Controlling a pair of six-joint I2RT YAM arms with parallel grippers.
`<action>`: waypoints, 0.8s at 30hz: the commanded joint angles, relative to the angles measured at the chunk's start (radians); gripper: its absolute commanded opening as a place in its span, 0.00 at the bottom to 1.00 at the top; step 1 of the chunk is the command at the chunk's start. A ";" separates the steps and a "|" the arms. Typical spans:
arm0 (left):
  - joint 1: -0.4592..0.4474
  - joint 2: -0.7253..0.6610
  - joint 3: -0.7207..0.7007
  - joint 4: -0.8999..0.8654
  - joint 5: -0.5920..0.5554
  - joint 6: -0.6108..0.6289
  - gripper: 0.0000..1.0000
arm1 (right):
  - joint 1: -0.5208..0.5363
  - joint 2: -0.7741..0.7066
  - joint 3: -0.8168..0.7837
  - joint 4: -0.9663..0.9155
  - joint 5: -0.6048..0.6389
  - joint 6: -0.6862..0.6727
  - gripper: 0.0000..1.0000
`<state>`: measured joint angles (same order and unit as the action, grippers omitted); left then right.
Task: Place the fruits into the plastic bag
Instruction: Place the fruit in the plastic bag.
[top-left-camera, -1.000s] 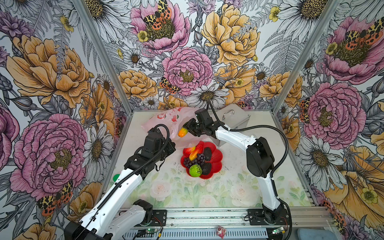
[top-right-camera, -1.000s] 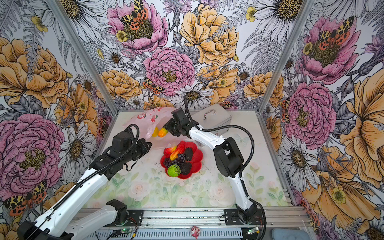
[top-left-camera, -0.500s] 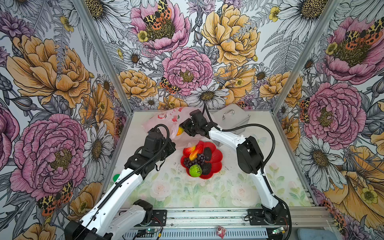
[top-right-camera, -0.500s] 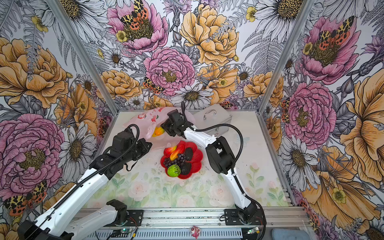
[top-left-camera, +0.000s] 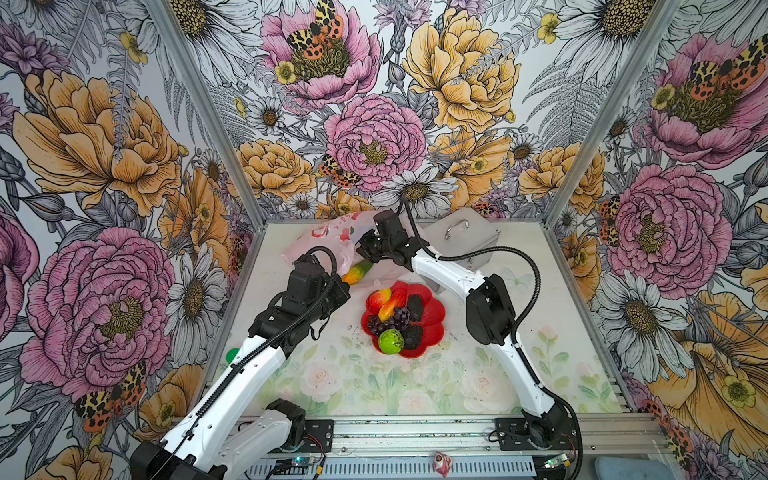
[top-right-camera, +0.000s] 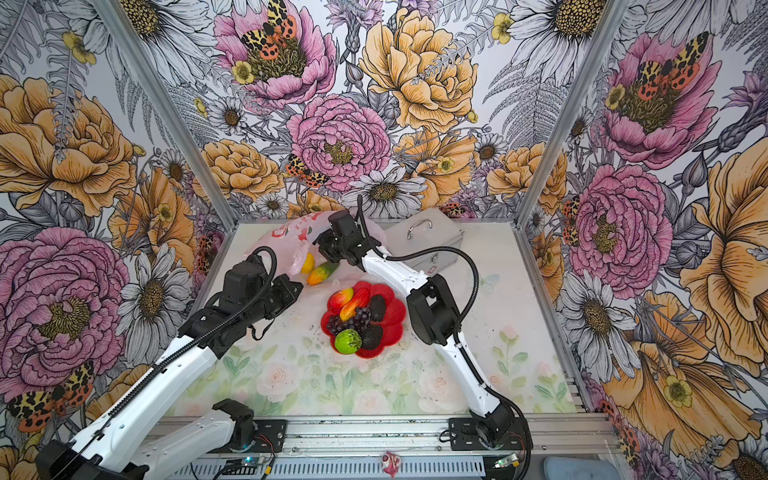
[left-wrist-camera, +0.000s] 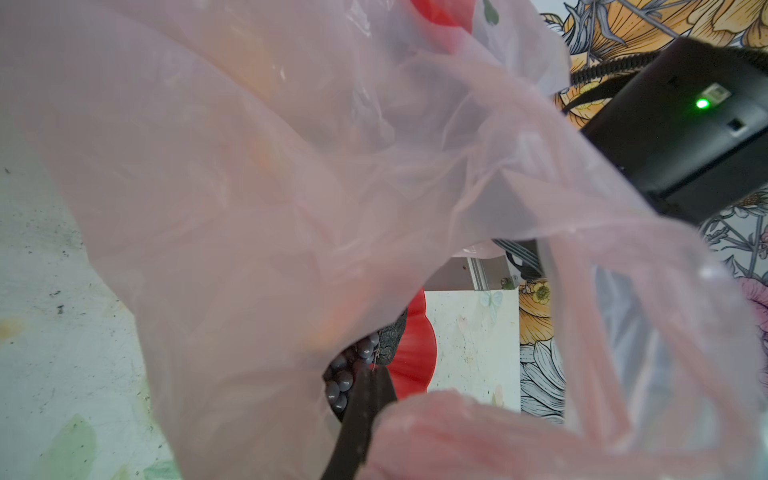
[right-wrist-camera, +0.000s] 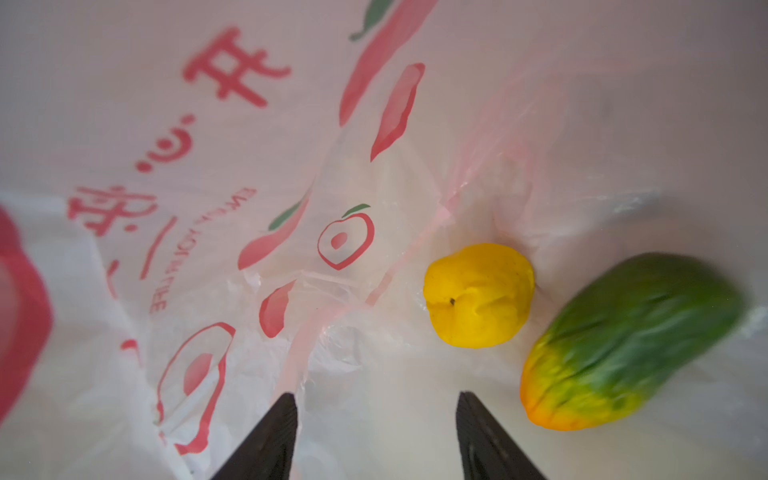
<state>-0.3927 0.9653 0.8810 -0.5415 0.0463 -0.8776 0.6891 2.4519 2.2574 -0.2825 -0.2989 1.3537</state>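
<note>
Eight fruits on show, so here's the count. Two lie at the mouth of the one plastic bag (top-left-camera: 320, 245), at the back left of the table (top-left-camera: 374, 386). They are one yellow lemon (right-wrist-camera: 478, 295) and one long green-orange fruit (right-wrist-camera: 631, 336), side by side and just apart, both resting on the bag's thin film. In both top views the long fruit pokes out of the opening, its orange end toward the left arm. The lemon sits a little further in, at the edge of the pink sheet.

The right fingers (right-wrist-camera: 270, 440) hang over the pair, spread wide with nothing between them. The left fingers (left-wrist-camera: 361, 415) are closed tight, pinching a fold of the bag, and lifted plastic fills the left wrist view.

Six more fruits sit in the one red flower-shaped dish (top-left-camera: 434, 309) at mid-table: two red-yellow mangoes (top-left-camera: 380, 297), one purple grape bunch (top-left-camera: 384, 322), one green lime (top-left-camera: 390, 341) and two dark avocados (top-left-camera: 414, 307). One silver case (top-left-camera: 469, 241) stands behind the right arm.
</note>
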 joint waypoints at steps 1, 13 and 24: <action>0.011 0.003 0.009 0.030 0.024 -0.011 0.00 | 0.007 0.026 0.052 0.023 -0.038 -0.005 0.66; 0.018 -0.009 -0.014 0.045 0.022 -0.026 0.00 | 0.006 -0.047 0.010 0.023 -0.100 -0.036 0.69; 0.043 -0.028 -0.026 0.043 0.033 -0.025 0.00 | 0.004 -0.113 -0.025 -0.029 -0.218 -0.108 0.69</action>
<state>-0.3607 0.9588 0.8722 -0.5220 0.0616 -0.8917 0.6888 2.4283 2.2436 -0.2878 -0.4629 1.2984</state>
